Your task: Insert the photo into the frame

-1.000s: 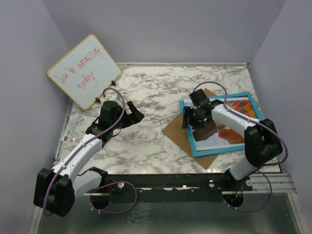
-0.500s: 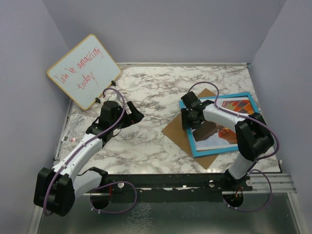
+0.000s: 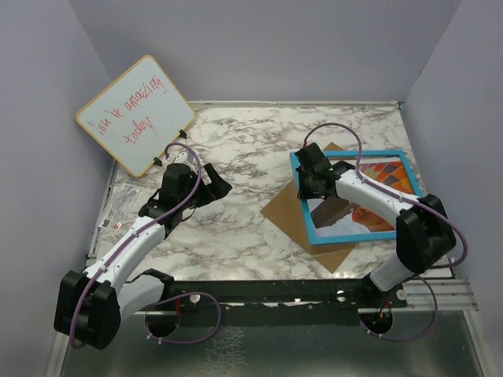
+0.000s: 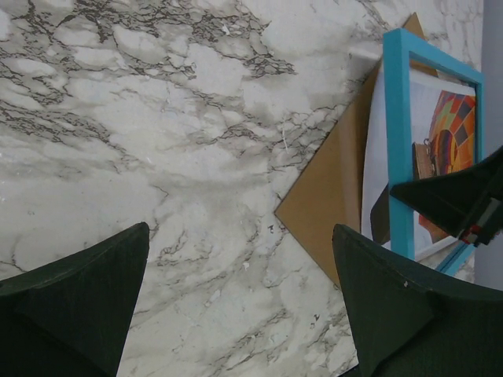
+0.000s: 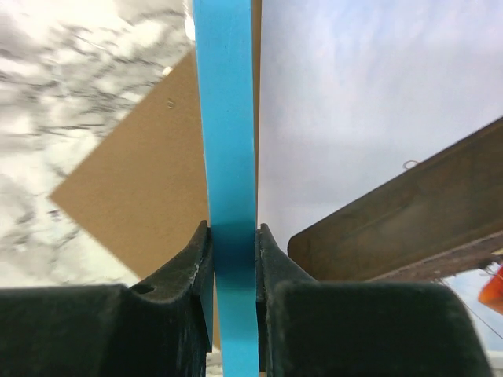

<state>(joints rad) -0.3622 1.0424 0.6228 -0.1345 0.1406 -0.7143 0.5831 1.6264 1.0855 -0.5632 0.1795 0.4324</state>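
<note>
frame [image 5: 226, 118] pinched by right end effector [image 5: 233, 233] — wrist view only; left end effector [image 4: 240, 232] agape

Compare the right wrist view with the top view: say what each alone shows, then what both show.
Right wrist only: the right tool up close, its fingers pressed on both sides of the frame's blue edge.
Top only: the whiteboard, the left tool, the frame's whole outline, and the balloon photo seen through it.
Both: the blue frame, the brown board beneath it, and the marble table.
</note>
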